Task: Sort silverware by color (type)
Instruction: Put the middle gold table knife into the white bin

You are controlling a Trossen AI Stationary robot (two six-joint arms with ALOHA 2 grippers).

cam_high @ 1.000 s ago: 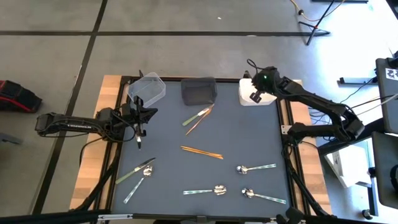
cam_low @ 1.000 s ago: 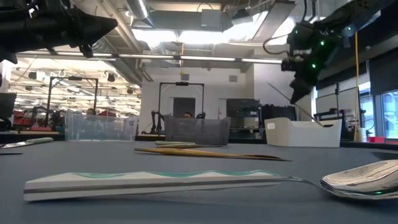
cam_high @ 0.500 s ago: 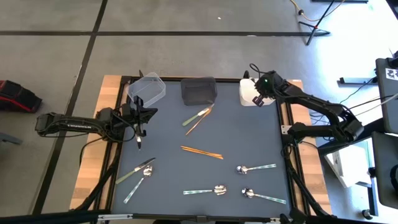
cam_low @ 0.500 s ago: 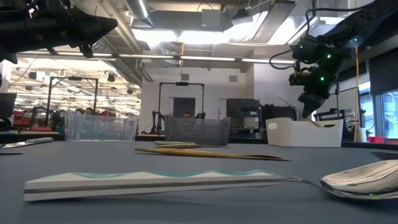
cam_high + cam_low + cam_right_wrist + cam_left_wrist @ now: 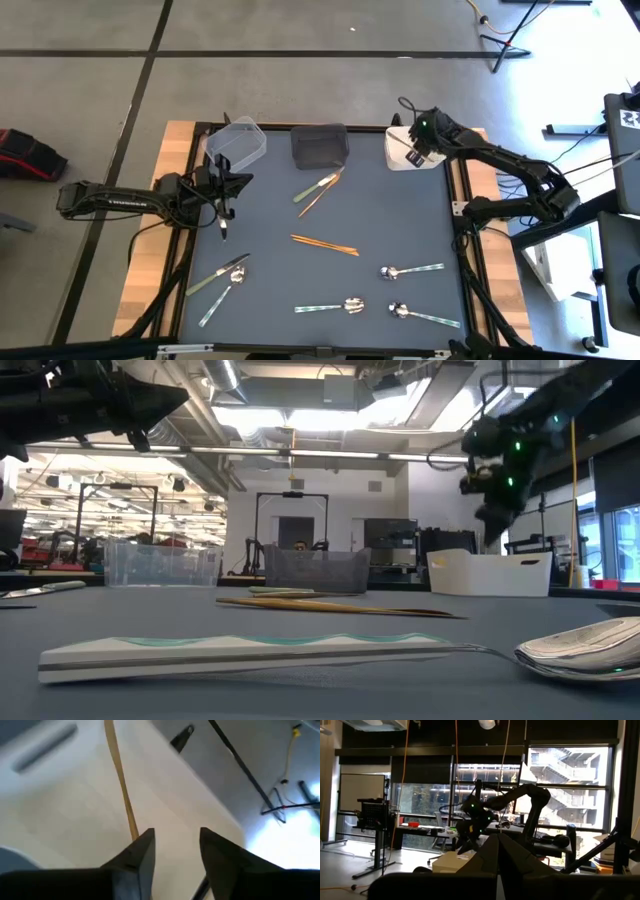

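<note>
Since the earlier frames the right gripper (image 5: 413,152) has shifted only slightly above the white rectangular plastic bin (image 5: 404,157) at the far right corner of the dark grey table mat (image 5: 390,215). Its fingers (image 5: 136,854) stand apart and grip nothing; a slim copper-orange stick (image 5: 121,785) lies loose on the bin floor beyond them, apparently just dropped.

The left gripper (image 5: 222,207) hangs idle over the mat's left edge, near the clear plastic bin (image 5: 238,139); its fingers (image 5: 492,857) are pressed together.

The remaining silverware is spread over the mat:
- a pair of copper-orange sticks (image 5: 324,244) at centre;
- an olive-green utensil (image 5: 315,187) with another copper stick (image 5: 322,195) just beside it, near the dark mesh bin (image 5: 319,145);
- an olive-green knife (image 5: 218,273) and a silver spoon (image 5: 222,296) at near left;
- three shiny silver spoons with pale handles (image 5: 410,270) (image 5: 330,306) (image 5: 424,316) along the near right.

All pieces look light, rigid and thin, with smooth surfaces likely to slip. They lie flat, so a pinch across the mid-handle, fingers pressed to the mat, seems the surest hold. The touching pairs at centre and far centre probably need separating, or care to lift only one.
</note>
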